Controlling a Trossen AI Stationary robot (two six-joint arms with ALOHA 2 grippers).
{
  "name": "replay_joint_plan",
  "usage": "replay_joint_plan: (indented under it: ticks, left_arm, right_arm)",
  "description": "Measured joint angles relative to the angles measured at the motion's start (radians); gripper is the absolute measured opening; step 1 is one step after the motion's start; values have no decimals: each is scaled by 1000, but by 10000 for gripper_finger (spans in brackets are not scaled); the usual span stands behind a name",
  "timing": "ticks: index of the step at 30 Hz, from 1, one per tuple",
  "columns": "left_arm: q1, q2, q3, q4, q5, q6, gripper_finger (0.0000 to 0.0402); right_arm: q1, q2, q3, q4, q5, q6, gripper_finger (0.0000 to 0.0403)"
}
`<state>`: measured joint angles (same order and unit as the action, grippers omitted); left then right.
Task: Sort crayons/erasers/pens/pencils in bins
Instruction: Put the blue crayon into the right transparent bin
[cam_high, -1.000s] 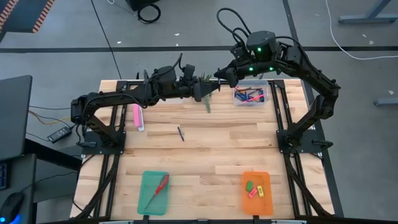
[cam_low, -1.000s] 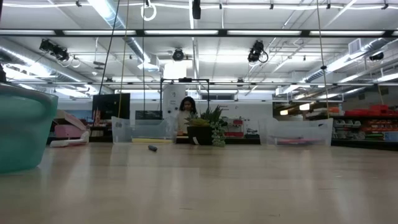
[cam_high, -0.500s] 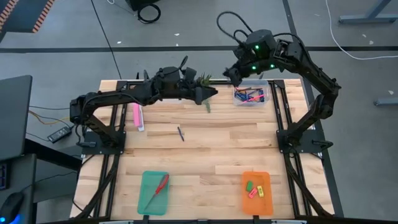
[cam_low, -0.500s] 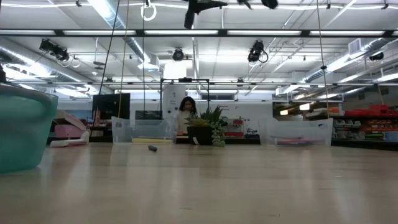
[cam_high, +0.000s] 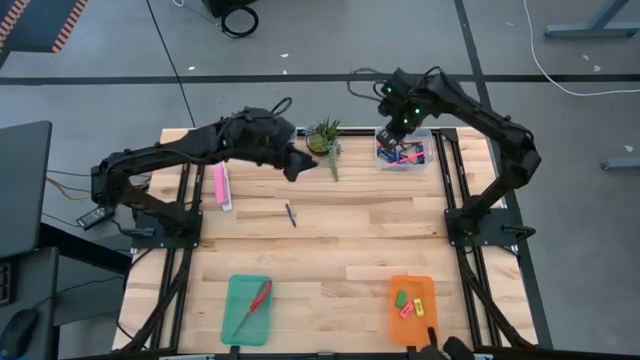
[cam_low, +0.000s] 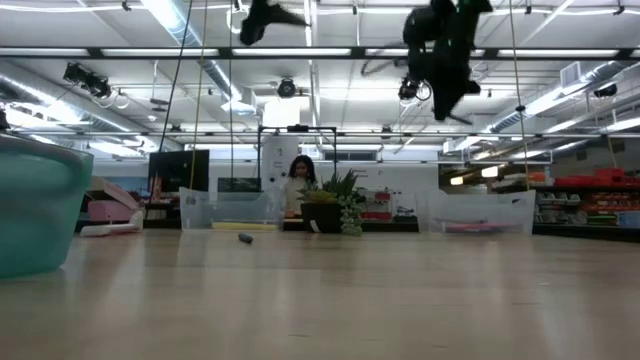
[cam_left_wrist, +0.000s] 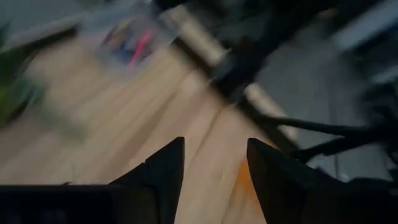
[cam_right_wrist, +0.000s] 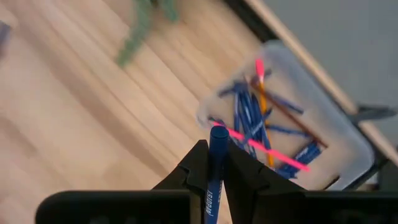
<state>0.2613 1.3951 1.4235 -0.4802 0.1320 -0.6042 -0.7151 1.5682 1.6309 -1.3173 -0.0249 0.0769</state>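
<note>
Landmark: clear plastic tub of pens (cam_high: 403, 154) at the table's far right corner.

Nearest the camera side, well away from the tub: flat teal-green tray (cam_high: 247, 309) with red-handled scissors (cam_high: 253, 304); flat orange tray (cam_high: 412, 309) with small green, yellow and pink-red erasers (cam_high: 411, 304).

Mid-table, left of the tub: one short dark pencil (cam_high: 290, 214), unsorted. Long pink box (cam_high: 221, 187) further left.

Left gripper (cam_left_wrist: 212, 163): a second ago it was beside the small potted plant (cam_high: 325, 135); it has since drawn back leftward from the tub and its jaws have parted, empty.

Right gripper (cam_right_wrist: 211, 163): has swung from the plant side to directly over the tub, jaws pinched on a slim blue pen (cam_right_wrist: 215, 168).

Judgement: a handover looks complete; the pen seems ready to drop into the tub.
</note>
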Motion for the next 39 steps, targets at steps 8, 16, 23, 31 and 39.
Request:
replay_joint_plan:
  ticks: [8,16,23,31,39]
  left_arm:
    - [-11,13,-1,-408,-173,-236,178]
    - [-25,75,-2,-492,-222,-416,188]
    - [-39,151,-2,-508,-223,-485,189]
    - [-63,222,-2,-539,-216,-565,190]
    - [-80,334,-2,-538,-163,-729,190]
  right_arm:
    - [-106,1,-253,144,-1,-32,42]
    - [-155,0,-272,243,46,-110,42]
    - [-186,0,-272,279,58,-168,47]
    - [-229,0,-271,281,58,-183,96]
    - [-227,-4,-270,266,27,-157,131]
